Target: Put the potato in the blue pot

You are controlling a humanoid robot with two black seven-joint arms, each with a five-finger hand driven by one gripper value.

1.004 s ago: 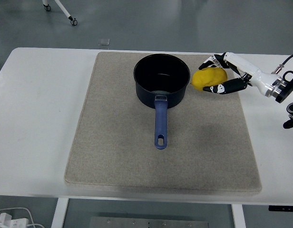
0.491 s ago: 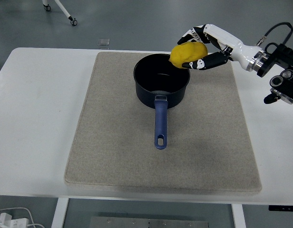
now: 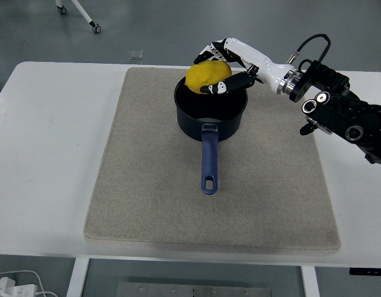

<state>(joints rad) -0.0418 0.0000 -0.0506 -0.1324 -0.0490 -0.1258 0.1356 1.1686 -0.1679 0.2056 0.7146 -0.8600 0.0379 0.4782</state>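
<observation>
The yellow potato (image 3: 206, 75) is held in my right hand (image 3: 222, 67), whose fingers are curled around it. The hand holds it in the air over the far side of the blue pot's opening. The blue pot (image 3: 210, 111) stands on the far middle of a beige mat (image 3: 147, 179), with its blue handle (image 3: 208, 159) pointing toward the table's near edge. The pot's dark inside shows below the potato. The right arm (image 3: 339, 110) reaches in from the right edge. The left arm is out of view.
The mat lies on a white table (image 3: 48, 136). A wheeled stand leg (image 3: 79, 12) is on the floor beyond the table at the far left. A small square plate (image 3: 135, 54) lies on the floor behind the table.
My right hand lifted the potato from the mat right of the pot and carried it up and leftward. It now hangs over the pot's opening.
</observation>
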